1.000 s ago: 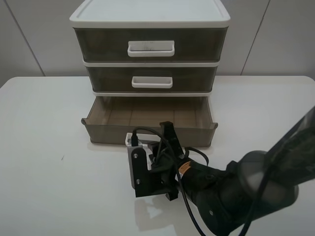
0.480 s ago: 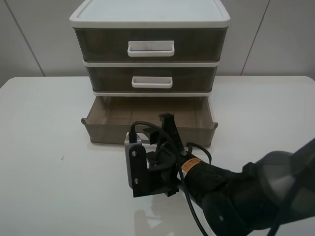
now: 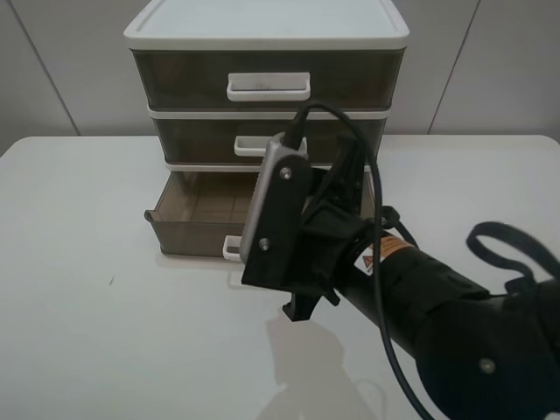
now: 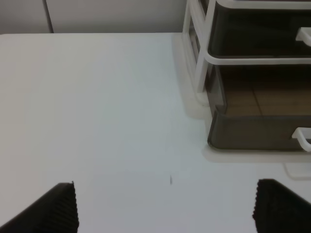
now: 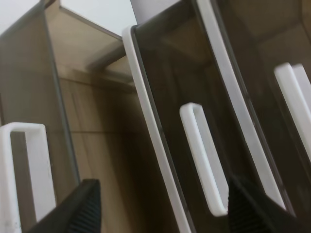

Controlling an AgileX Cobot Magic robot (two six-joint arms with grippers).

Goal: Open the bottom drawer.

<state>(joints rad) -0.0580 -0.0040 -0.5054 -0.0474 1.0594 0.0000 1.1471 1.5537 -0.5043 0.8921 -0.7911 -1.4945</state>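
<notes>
**Bottom drawer out, right arm risen**

We see the bottom drawer pulled out on the white desk. It is smoky translucent plastic with a ribbed floor and a white loop handle. Since a second ago our right pincer has risen from the handle, spread wide and empty. Our left pincer gapes wide too.

Your right arm, lower right in the high view, is glossy black, with a black two-screw plate, looping black cables and an orange-marked white label. The left pincer and right pincer have black ribbed fingers.
</notes>
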